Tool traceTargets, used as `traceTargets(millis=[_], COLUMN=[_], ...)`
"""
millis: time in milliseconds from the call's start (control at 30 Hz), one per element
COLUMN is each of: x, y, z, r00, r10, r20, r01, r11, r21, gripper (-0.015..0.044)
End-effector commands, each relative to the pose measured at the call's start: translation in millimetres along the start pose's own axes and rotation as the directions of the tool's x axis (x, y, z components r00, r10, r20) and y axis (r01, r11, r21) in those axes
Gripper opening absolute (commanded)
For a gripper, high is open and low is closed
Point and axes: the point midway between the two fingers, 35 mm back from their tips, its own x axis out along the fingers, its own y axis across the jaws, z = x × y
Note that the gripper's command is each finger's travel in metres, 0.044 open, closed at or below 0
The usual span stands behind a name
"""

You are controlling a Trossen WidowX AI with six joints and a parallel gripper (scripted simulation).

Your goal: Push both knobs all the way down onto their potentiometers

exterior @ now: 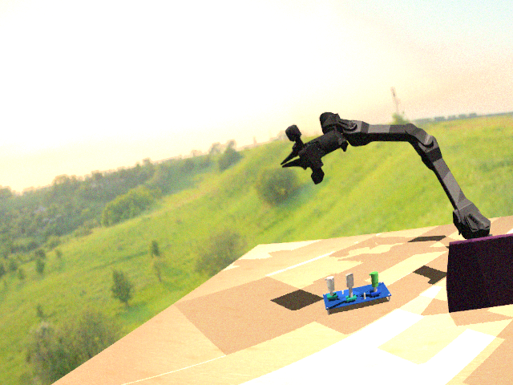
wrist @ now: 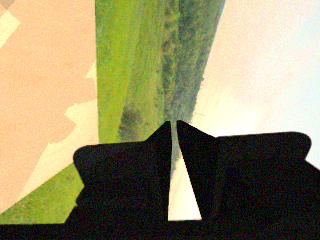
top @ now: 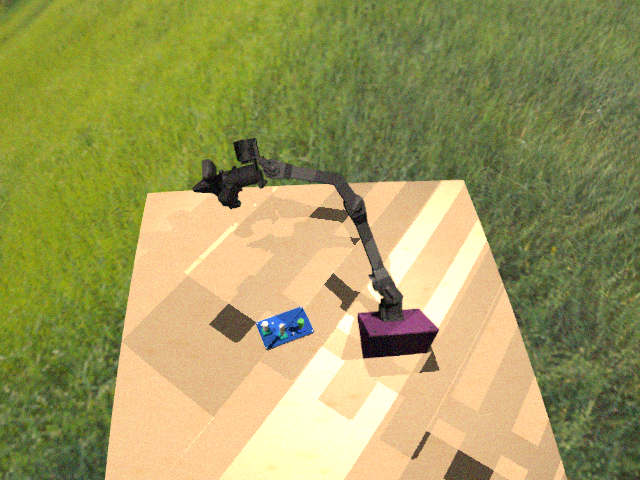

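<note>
The blue circuit board (top: 306,330) (exterior: 360,301) stands on short legs on the table. It carries a white knob (top: 265,324) (exterior: 329,282) at its left end, a second white knob (top: 281,328) (exterior: 349,279) in the middle and a green knob (top: 300,322) (exterior: 373,278) at the right. All three stand upright over their potentiometers; the gaps beneath them are too small to judge. My gripper (top: 195,188) (exterior: 282,164) (wrist: 173,125) is shut and empty, its fingertips almost together. It is high above the table and far from the board, which the wrist view does not show.
The arm rises from a purple block (top: 398,325) (exterior: 480,275) to the right of the board. The patterned wooden table (top: 170,413) (exterior: 207,364) has its far edge beneath the outstretched arm. Grass lies beyond it. Dark patches mark the table top near the board.
</note>
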Motion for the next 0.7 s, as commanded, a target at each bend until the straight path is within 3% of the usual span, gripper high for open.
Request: traceTargets(millis=[0,333,667], x=[5.7,6.8,-5.2], y=[5.2,17.2,32.6], z=[29.4,101.2,172.6], r00=[0.997,0.96,0.883], r10=[0.045,0.155,0.279], r20=[0.07,0.234,0.378], r01=[-0.053,-0.231,-0.45], r11=[0.993,0.91,0.734], r21=[0.107,0.344,0.509], gripper=[0.0,0.0,0.0])
